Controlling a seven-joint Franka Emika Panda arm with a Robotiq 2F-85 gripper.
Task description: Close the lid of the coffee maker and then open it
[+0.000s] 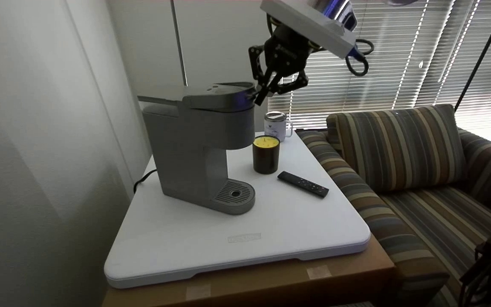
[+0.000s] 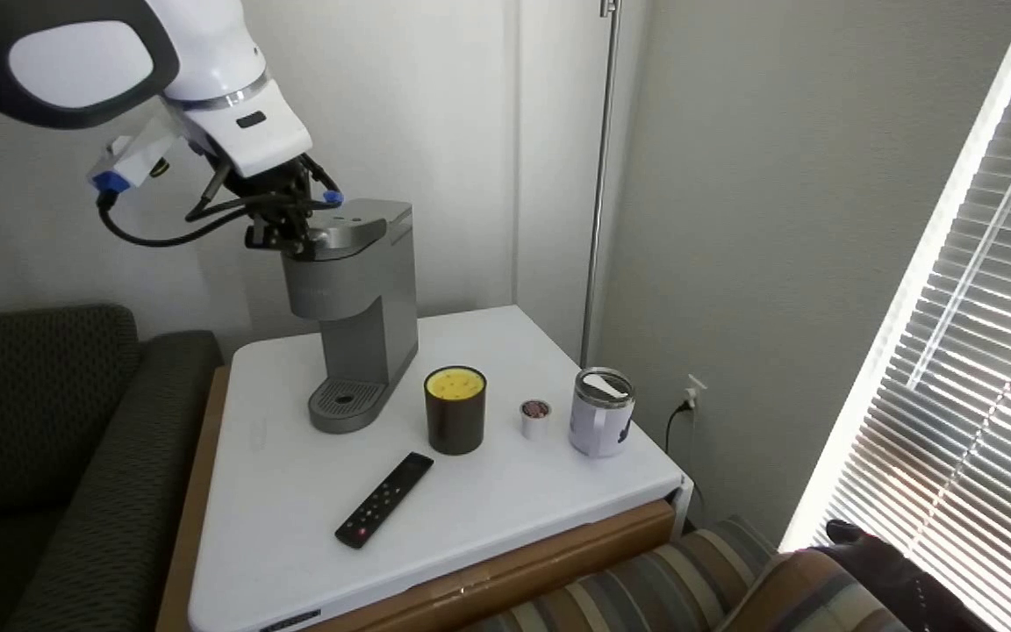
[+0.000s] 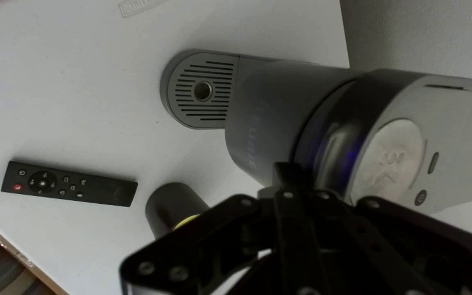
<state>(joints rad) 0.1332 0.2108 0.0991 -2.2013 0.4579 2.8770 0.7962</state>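
The grey coffee maker point(image 1: 190, 145) stands upright on the white table; it also shows in an exterior view point(image 2: 334, 290) and in the wrist view point(image 3: 260, 114). Its lid point(image 1: 218, 97) lies down flat on top, closed; it also shows in an exterior view point(image 2: 347, 235) and in the wrist view point(image 3: 387, 159). My gripper point(image 1: 258, 97) is at the front rim of the lid, tilted, with its fingertips together; it also shows in an exterior view point(image 2: 297, 246) and in the wrist view point(image 3: 295, 176). Whether the tips touch the rim is hard to tell.
A dark jar with yellow wax point(image 1: 266, 155) stands beside the coffee maker. A black remote point(image 1: 303, 184) lies on the white table point(image 1: 177, 243). A white mug point(image 1: 275, 125) and a small pod point(image 2: 534, 420) stand farther off. A striped armchair point(image 1: 399, 149) adjoins the table.
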